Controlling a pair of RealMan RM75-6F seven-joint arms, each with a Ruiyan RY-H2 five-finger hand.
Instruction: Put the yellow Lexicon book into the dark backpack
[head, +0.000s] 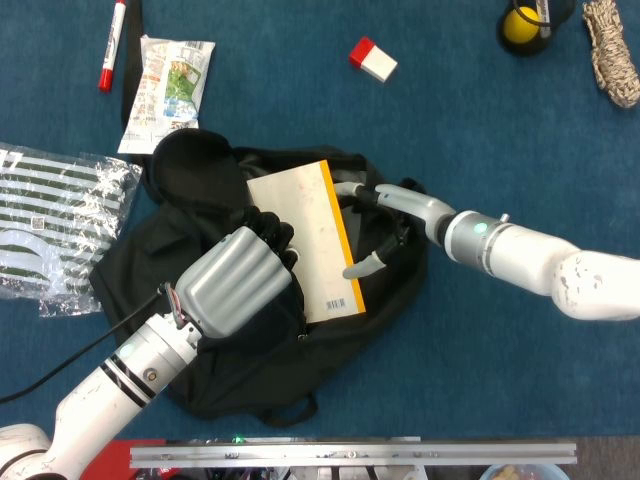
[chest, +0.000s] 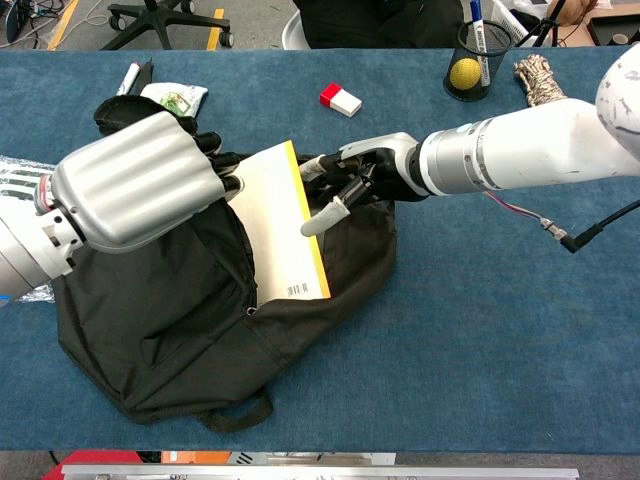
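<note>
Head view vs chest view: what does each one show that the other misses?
Head view only: most of the striped plastic bag and the whole red marker. Chest view only: the office chair base and floor beyond the blue table, plus the black mesh pen cup seen whole. Both: the yellow Lexicon book partway in the dark backpack, left robot hand, right robot hand, red-and-white eraser.
</note>
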